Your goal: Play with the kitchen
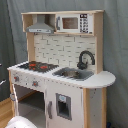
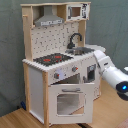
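The kitchen (image 1: 60, 75) (image 2: 55, 65) is a tall white and light-wood toy with a grey hood (image 1: 40, 27), black faucet (image 1: 85, 59) (image 2: 75, 39), sink (image 1: 75, 74) and red-ringed hob (image 1: 37, 66) (image 2: 50, 59). In the second exterior view its windowed oven door (image 2: 70, 102) stands swung out from the front. My white arm (image 2: 112, 75) comes in from the second exterior view's right, and the gripper (image 2: 96, 62) end sits by the counter's right front edge. In the first exterior view only a white piece of the arm (image 1: 21, 122) shows at the bottom, below the open oven cavity (image 1: 30, 100).
A microwave (image 1: 72, 22) sits on the top shelf. A grey curtain (image 1: 10, 40) hangs behind the kitchen. The wooden floor (image 2: 20, 120) spreads in front. A cabinet door with a dark dispenser panel (image 1: 62, 106) is beside the oven.
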Action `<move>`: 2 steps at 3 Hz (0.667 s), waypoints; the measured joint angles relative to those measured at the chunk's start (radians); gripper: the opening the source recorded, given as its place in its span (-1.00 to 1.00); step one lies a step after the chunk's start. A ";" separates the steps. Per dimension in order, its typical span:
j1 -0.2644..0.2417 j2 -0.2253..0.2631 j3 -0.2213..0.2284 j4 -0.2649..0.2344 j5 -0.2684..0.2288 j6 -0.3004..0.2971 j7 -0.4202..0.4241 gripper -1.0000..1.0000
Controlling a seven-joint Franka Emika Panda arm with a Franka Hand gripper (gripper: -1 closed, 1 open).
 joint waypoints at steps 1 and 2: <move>0.039 0.003 -0.036 -0.042 0.004 0.000 -0.086 1.00; 0.076 0.010 -0.064 -0.086 0.017 0.001 -0.165 1.00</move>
